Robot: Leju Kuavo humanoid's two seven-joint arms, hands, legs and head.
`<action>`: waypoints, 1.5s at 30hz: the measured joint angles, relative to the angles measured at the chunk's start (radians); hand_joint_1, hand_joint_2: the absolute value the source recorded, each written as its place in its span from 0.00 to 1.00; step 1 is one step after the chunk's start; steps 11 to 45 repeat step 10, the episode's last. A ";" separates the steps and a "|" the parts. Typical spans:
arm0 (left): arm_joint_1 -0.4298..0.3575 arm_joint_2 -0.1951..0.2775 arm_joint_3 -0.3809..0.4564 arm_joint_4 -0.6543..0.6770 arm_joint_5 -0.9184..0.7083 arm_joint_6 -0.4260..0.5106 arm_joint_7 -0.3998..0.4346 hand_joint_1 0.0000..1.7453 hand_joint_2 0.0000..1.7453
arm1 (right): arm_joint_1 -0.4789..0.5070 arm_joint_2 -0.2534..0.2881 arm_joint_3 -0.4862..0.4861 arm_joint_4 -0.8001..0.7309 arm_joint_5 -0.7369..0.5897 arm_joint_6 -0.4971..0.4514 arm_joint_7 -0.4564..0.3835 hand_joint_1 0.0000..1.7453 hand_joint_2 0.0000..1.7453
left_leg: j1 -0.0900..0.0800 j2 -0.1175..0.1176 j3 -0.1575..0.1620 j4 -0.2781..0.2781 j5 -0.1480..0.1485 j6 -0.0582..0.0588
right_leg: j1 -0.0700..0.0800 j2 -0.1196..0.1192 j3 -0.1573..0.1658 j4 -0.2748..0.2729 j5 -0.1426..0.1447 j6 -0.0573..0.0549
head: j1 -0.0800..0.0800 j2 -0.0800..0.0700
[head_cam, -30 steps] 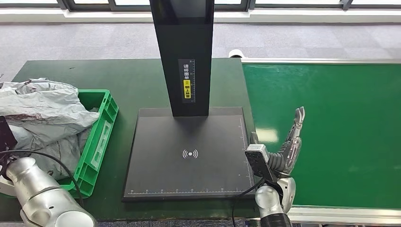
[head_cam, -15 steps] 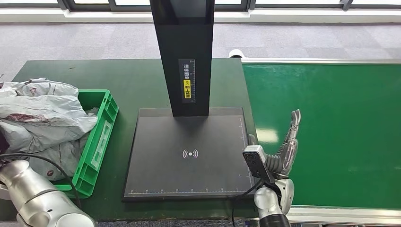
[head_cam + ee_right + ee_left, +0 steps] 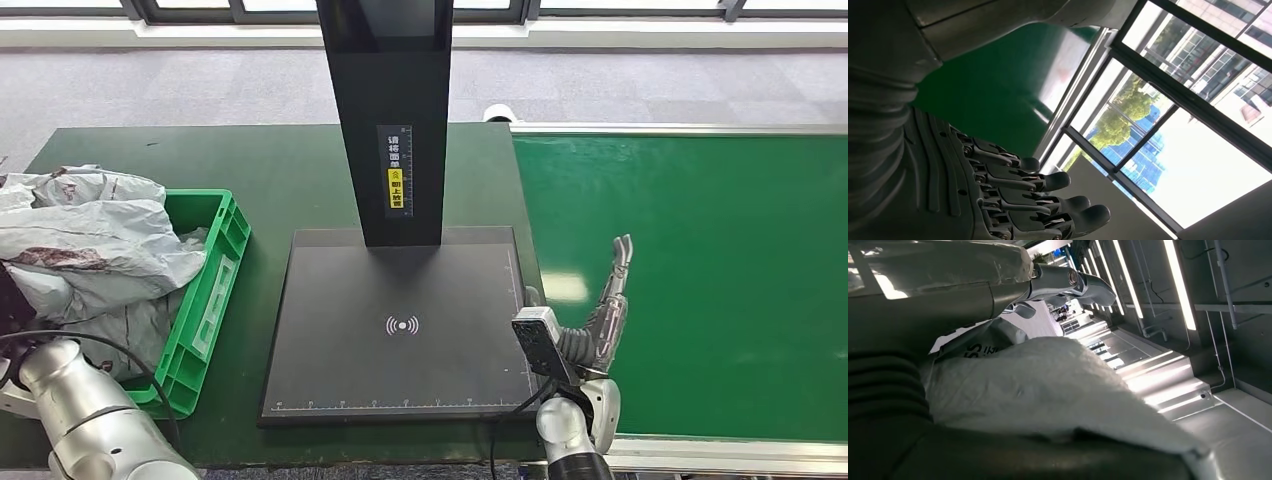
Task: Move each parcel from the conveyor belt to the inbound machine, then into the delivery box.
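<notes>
A: What has shifted since a second ago?
B: The right hand has drawn slightly nearer over the conveyor belt, and the left arm has moved at the near left corner.
A: And from the head view?
B: The right hand stands straight-fingered and empty, just right of the inbound machine. Grey parcels are heaped in the green delivery box on the left, spilling over its edge. The black post rises from the machine's far side.
A: The left wrist camera?
B: A grey parcel lies pressed against the left hand, a finger arching over it; whether it is gripped I cannot tell.
A: The right wrist camera?
B: The fingers lie extended side by side, holding nothing, with the green belt and windows behind them.
</notes>
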 joint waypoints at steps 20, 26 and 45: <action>0.020 -0.003 -0.049 0.020 0.068 0.000 0.000 0.00 0.00 | 0.000 0.000 -0.005 0.003 0.010 0.000 0.004 0.00 1.00 | 0.000 -0.001 0.000 0.000 0.000 0.000 | 0.000 -0.001 0.000 0.000 0.000 0.000 | 0.000 0.000; 0.020 -0.003 -0.049 0.020 0.068 0.000 0.000 0.00 0.00 | 0.000 0.000 -0.005 0.003 0.010 0.000 0.004 0.00 1.00 | 0.000 -0.001 0.000 0.000 0.000 0.000 | 0.000 -0.001 0.000 0.000 0.000 0.000 | 0.000 0.000; 0.020 -0.003 -0.049 0.020 0.068 0.000 0.000 0.00 0.00 | 0.000 0.000 -0.005 0.003 0.010 0.000 0.004 0.00 1.00 | 0.000 -0.001 0.000 0.000 0.000 0.000 | 0.000 -0.001 0.000 0.000 0.000 0.000 | 0.000 0.000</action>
